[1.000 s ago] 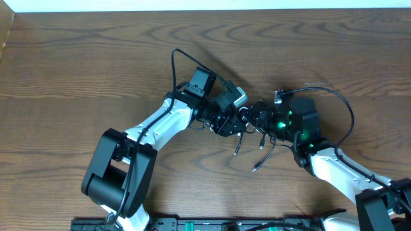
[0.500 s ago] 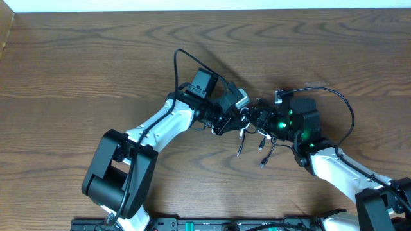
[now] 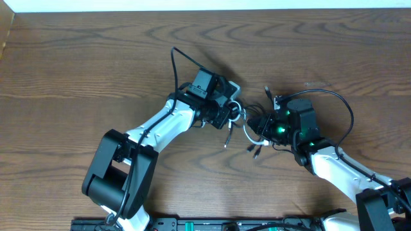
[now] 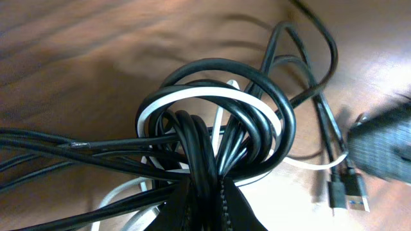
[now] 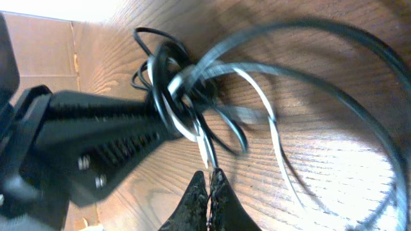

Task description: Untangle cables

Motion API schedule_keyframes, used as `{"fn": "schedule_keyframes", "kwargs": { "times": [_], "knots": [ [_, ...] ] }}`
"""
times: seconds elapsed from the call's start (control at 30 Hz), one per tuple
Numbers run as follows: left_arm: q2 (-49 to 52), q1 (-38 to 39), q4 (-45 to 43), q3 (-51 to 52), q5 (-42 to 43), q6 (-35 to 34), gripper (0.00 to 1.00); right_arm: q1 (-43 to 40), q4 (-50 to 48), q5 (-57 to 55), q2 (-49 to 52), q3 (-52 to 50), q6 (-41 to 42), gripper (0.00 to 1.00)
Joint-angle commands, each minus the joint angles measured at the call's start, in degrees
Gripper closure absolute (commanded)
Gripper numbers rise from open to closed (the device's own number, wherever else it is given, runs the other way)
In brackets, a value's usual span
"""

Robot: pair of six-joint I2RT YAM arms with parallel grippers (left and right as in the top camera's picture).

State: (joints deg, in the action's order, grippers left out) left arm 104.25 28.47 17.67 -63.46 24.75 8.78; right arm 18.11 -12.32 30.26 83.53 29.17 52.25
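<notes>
A long black cable [image 4: 212, 65] and a shorter white cable [image 4: 192, 95] are knotted in a tight ball of loops. My left gripper [image 4: 205, 200] is shut on a bunch of black strands just below the knot. From above, the left gripper [image 3: 232, 114] and right gripper [image 3: 258, 125] sit close together over the table's middle, with a white loop [image 3: 246, 133] and dark plug ends [image 3: 226, 143] hanging between them. My right gripper [image 5: 209, 178] is shut on a white strand [image 5: 204, 151] that runs up into the knot [image 5: 173, 83]. Two plug ends [image 4: 347, 192] lie to the right.
Everything rests on a brown wooden table [image 3: 77, 70]. The arms' own thick black wires arch up behind the left wrist [image 3: 173, 64] and round the right wrist [image 3: 349, 112]. A cardboard edge [image 3: 5, 32] stands at the far left, and a dark rail [image 3: 192, 224] runs along the front.
My left gripper has shut on the black strands and drawn back to the left. The knot went with it, and the hanging plug ends swung leftward. The right gripper stayed shut and shifted slightly.
</notes>
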Motion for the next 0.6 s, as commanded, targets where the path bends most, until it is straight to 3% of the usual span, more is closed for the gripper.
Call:
{"fn": "schedule_keyframes", "kwargs": {
  "times": [0.0,0.17,0.27,0.57],
  "knots": [
    [-0.94,-0.42,0.15,-0.52,-7.72,-3.56,0.93,0.17,1.18,0.11,-0.52,-0.35,-1.77,0.99],
    [-0.94,-0.42,0.15,-0.52,-7.15,-3.56,0.92,-0.5,2.25,0.81,-0.81,-0.33,-2.95,0.99],
    [-0.94,-0.42,0.15,-0.52,-4.83,-3.5,0.92,-0.44,-0.83,3.93,-0.81,-0.33,-7.37,0.81],
    [-0.94,-0.42,0.2,-0.52,10.93,-1.64,0.92,-0.39,-2.03,1.57,-0.79,-0.35,-10.75,0.63]
  ]
}}
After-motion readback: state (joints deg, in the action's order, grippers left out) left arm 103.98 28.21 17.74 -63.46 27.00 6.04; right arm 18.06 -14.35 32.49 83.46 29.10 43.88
